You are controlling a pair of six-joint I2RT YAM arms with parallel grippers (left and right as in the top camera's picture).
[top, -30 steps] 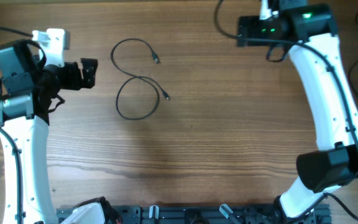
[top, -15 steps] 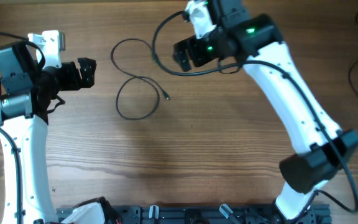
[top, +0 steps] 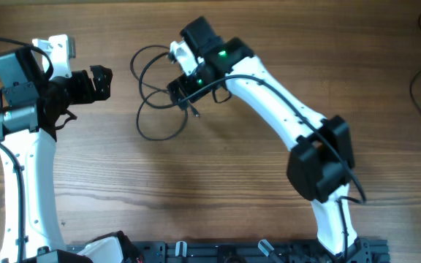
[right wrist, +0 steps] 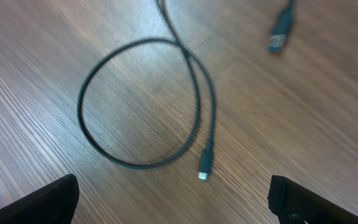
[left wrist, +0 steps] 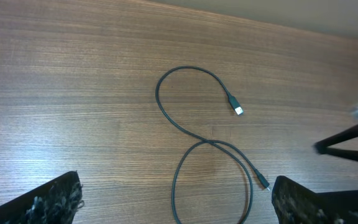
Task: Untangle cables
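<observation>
Wood-grain table [top: 218, 190] with the left gripper [top: 102, 82] parked on the left side, fingers spread wide and holding nothing. To its right a thin black cable [left wrist: 202, 142] lies flat in a loose figure-eight, both little plug ends free. Right gripper [top: 178, 93] hangs over that cable's right edge, jaws wide open too, nothing in them.

The white right arm [top: 283, 109] has swung leftward from the tabletop's [top: 232, 190] far right corner; its tool [top: 183, 91] now hangs over the thin black looped cable [right wrist: 81, 112].
</observation>
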